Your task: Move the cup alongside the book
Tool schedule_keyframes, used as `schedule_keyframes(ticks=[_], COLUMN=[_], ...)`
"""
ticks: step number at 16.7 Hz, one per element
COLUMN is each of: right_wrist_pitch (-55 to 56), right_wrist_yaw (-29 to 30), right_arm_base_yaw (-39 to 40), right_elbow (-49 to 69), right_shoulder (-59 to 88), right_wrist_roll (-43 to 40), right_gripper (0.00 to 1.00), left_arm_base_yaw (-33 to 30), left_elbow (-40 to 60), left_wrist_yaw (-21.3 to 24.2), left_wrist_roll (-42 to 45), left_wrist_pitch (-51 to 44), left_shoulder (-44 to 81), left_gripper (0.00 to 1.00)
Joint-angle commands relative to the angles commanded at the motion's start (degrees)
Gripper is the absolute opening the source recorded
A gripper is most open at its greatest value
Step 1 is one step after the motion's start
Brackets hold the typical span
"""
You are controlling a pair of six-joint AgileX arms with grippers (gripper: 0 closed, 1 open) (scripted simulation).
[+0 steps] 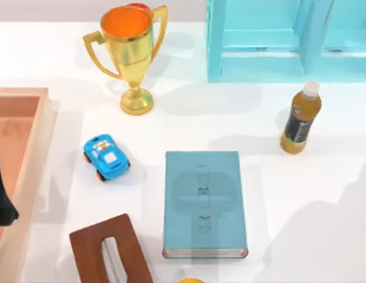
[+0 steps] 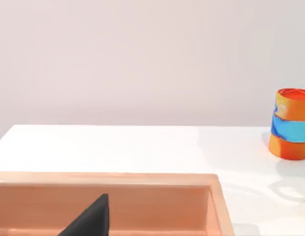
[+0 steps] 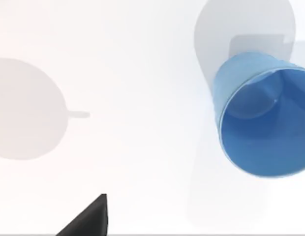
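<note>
A: Book's heading?

B: The teal book [image 1: 204, 203] lies flat at table centre, long axis running far edge to near edge, white page edges at the near end. Toy car [image 1: 105, 157] to its left, tissue box [image 1: 111, 252] at its near-left corner.

A: The cup?

B: In the right wrist view the blue cup [image 3: 263, 118] stands on the white table [image 3: 142, 73], mouth toward the camera, off beside one dark fingertip [image 3: 88, 219]. Finger spread: cannot tell, either arm.

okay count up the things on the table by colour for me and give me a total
Blue: 3, book, toy car, cup
Gold: 1, trophy cup
Brown: 1, tissue box
Amber: 1, bottle
Orange and blue: 1, striped can
Yellow-orange: 1, thing at the near edge
Total: 8, not counting the bin and shelf
</note>
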Motion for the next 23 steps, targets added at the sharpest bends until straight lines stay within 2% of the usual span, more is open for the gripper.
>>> schedule_keyframes(ticks=[4, 11, 17, 23], right_wrist_pitch=[2.37, 19.69, 21.47, 21.47], right_wrist_yaw=[0.00, 0.03, 0.03, 0.03], right_arm_base_yaw=[0.23, 0.20, 0.18, 0.18], right_elbow=[-2.15, -14.36, -15.95, -15.95], right_shoulder=[0.49, 4.94, 5.52, 5.52], right_wrist_roll=[0.21, 0.29, 0.26, 0.26], right_gripper=[1.00, 1.00, 1.00, 0.55], left_arm_base_yaw=[0.00, 0.00, 0.00, 0.00], left_elbow=[0.00, 0.00, 0.00, 0.00], left_wrist_yaw=[0.00, 0.00, 0.00, 0.00], left_wrist_roll=[0.00, 0.00, 0.00, 0.00], left_wrist_pitch=[0.00, 0.00, 0.00, 0.00], left_shoulder=[0.00, 0.00, 0.00, 0.00], left_gripper=[1.00, 1.00, 1.00, 1.00])
